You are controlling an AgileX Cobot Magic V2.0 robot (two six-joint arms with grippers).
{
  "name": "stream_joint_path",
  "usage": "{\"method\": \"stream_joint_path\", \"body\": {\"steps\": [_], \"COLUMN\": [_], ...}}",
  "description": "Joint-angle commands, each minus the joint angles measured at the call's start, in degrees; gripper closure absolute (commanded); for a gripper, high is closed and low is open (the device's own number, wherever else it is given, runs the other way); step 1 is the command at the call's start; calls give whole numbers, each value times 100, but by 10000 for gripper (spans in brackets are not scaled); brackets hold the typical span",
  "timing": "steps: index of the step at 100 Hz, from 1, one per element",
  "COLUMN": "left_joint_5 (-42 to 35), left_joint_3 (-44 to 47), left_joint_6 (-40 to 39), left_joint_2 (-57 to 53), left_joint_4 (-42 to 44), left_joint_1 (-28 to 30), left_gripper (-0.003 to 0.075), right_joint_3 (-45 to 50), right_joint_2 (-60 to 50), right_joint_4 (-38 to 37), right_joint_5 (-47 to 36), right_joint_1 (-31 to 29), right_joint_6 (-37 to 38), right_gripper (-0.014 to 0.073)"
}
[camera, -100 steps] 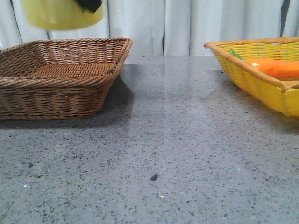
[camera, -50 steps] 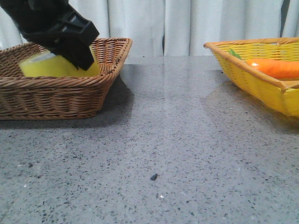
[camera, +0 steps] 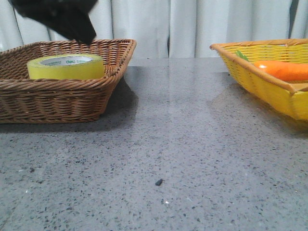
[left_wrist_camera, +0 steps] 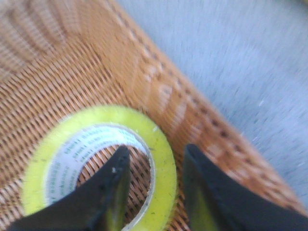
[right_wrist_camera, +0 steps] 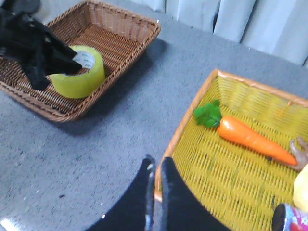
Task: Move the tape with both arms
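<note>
The tape (camera: 65,70), a yellow roll with a white core and green print, lies flat in the brown wicker basket (camera: 57,103). My left gripper (camera: 60,19) is a dark blurred shape just above it, open and apart from it. In the left wrist view the gripper (left_wrist_camera: 156,149) has one finger over the tape's (left_wrist_camera: 96,115) core and one outside its wall. The right wrist view shows the tape (right_wrist_camera: 82,77) under the left arm (right_wrist_camera: 33,48). My right gripper (right_wrist_camera: 156,163) is shut and empty, over the near rim of the yellow basket (right_wrist_camera: 231,173).
The yellow basket (camera: 260,82) at the right holds an orange carrot (camera: 284,70), seen also in the right wrist view (right_wrist_camera: 250,137), with a can (right_wrist_camera: 291,219) at its corner. A small dark speck (camera: 158,182) lies on the grey table. A pale curtain hangs behind.
The left gripper lowered the tape from above into the brown basket, let it go, and has risen above it. The right side looks unchanged.
</note>
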Motion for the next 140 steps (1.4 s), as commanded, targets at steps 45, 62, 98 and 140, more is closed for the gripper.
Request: {"method": "stream_joint_path", "body": {"steps": [45, 62, 98, 140], "left_joint_5": [-1382, -1986, -2120, -2120], "left_joint_3": [1676, 2767, 4358, 4805], "left_joint_6": [-2, -2, -2, -2], "left_joint_2": [-2814, -3957, -6101, -6762], "left_joint_4": [-284, -284, -419, -526], "left_joint_1": [-19, -19, -19, -19], "left_gripper": [741, 741, 741, 741], "right_joint_3": [3167, 3939, 4758, 4796], "right_joint_2": [-2882, -3604, -4182, -4182], "right_joint_4": [-1298, -1521, -1521, -1521], "right_joint_5": [-2995, -3411, -3744, -3655], "right_joint_1": [-8, -8, -8, -8], "right_joint_6": [-1, -1, -1, -1], "right_gripper": [666, 666, 666, 666]}}
